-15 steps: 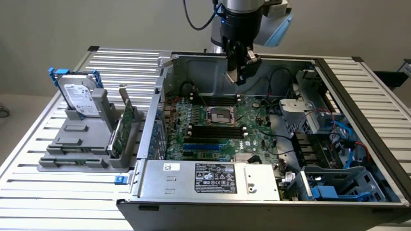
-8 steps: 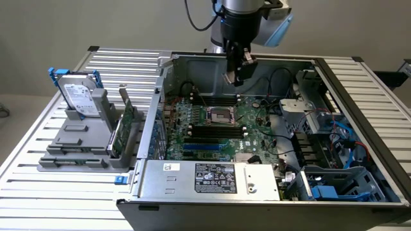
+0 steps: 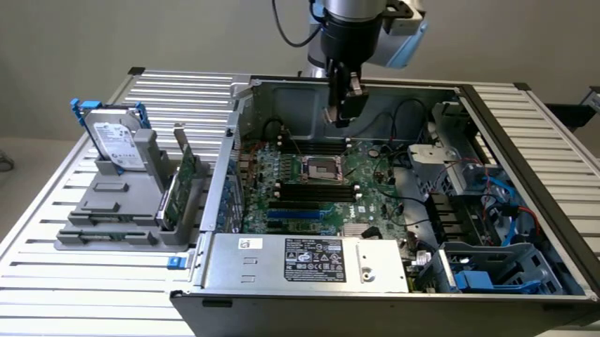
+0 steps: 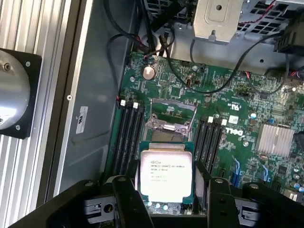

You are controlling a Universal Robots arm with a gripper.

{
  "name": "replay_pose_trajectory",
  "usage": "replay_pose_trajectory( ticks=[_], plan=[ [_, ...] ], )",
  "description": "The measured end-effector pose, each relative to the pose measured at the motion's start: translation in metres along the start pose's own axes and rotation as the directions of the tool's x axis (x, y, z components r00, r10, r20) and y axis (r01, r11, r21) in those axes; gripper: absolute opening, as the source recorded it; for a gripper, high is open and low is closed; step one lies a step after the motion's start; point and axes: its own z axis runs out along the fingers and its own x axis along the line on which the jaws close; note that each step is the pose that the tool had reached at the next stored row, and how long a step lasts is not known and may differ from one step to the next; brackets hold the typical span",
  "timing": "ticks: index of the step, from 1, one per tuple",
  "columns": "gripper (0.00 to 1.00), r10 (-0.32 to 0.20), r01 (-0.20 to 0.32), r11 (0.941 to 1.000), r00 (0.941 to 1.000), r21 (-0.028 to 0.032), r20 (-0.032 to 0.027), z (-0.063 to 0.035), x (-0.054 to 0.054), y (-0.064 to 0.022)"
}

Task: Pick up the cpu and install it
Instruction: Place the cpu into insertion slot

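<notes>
The cpu (image 4: 165, 173), a flat silver square with printed text and a thin green rim, sits between my two black fingers (image 4: 126, 199). My gripper (image 4: 166, 190) is shut on it by two opposite edges. It hangs above the green motherboard (image 4: 237, 99), a little short of the dark socket (image 4: 171, 116) with its metal frame. In the exterior view my gripper (image 3: 341, 116) points down inside the open computer case (image 3: 281, 91), above and just behind the socket (image 3: 317, 168). The chip itself is hard to make out there.
Black memory slots (image 4: 127, 137) flank the socket on both sides. A finned heatsink (image 4: 274, 140), black cables (image 4: 142, 28) and a metal drive cage (image 3: 440, 158) stand nearby. The power supply (image 3: 310, 261) is at the case front. A hard drive (image 3: 120, 144) stands in a grey holder (image 3: 112, 210) at the exterior view's left.
</notes>
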Motion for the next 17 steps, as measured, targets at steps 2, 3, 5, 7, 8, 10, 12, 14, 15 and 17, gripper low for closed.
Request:
replay_pose_trajectory(
  ticks=[2, 3, 5, 7, 8, 10, 12, 14, 15, 17],
  plan=[
    [0.55, 0.027, -0.027, 0.9996, 0.9996, 0.0099, -0.0003, 0.0005, 0.0, 0.0],
    [0.55, 0.041, -0.041, 0.9991, 0.9992, 0.0136, -0.0004, 0.0008, -0.0001, -0.0001],
    [0.55, 0.069, -0.069, 0.9974, 0.9976, 0.0189, 0.0003, 0.0015, -0.0002, -0.0001],
    [0.55, 0.098, -0.098, 0.9949, 0.9951, 0.023, 0.0012, 0.0025, -0.0003, -0.0002],
    [0.55, 0.113, -0.113, 0.9933, 0.9936, 0.0249, 0.0017, 0.0031, -0.0004, -0.0002],
    [0.55, 0.141, -0.141, 0.9896, 0.99, 0.0279, 0.0034, 0.0044, -0.0005, -0.0003],
    [0.55, 0.159, -0.159, 0.9868, 0.9872, 0.03, 0.0065, 0.006, -0.0002, -0.0008],
    [0.55, 0.169, -0.169, 0.9852, 0.9856, 0.03, 0.0097, 0.0075, 0.0007, -0.0028],
    [0.55, 0.174, -0.174, 0.9843, 0.9847, 0.0296, 0.0108, 0.0083, 0.0012, -0.0039],
    [0.55, 0.185, -0.185, 0.9823, 0.9827, 0.0296, 0.0122, 0.0092, 0.0017, -0.0055]
  ],
)
